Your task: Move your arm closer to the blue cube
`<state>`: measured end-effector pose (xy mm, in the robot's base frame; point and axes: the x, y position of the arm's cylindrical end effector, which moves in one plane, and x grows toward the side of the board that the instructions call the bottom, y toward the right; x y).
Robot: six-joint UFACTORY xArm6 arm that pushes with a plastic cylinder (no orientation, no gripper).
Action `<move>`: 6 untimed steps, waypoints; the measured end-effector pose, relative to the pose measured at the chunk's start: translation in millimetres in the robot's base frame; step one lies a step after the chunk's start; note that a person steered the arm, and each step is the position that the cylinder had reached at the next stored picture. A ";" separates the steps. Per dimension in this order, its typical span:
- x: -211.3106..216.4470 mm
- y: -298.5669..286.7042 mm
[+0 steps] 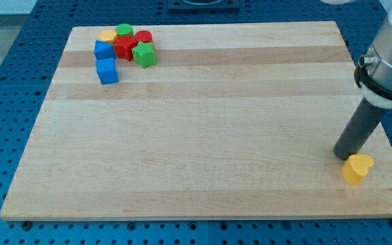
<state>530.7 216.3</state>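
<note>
The blue cube (107, 71) lies near the board's top left, at the lower edge of a cluster of blocks. My tip (341, 156) rests on the board at the view's lower right, far from the blue cube. A yellow heart-shaped block (357, 168) lies right beside my tip, just below and to its right.
The cluster at top left holds a second blue block (103, 50), a red star-like block (124, 47), a red cylinder (143, 37), a green star (143, 55), a green cylinder (123, 30) and a yellow block (107, 35). The wooden board (203, 122) lies on a blue perforated table.
</note>
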 end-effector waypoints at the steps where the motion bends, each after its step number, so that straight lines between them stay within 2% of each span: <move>1: -2.5 -14.5; 6: -59.9 -353.7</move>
<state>470.8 -137.4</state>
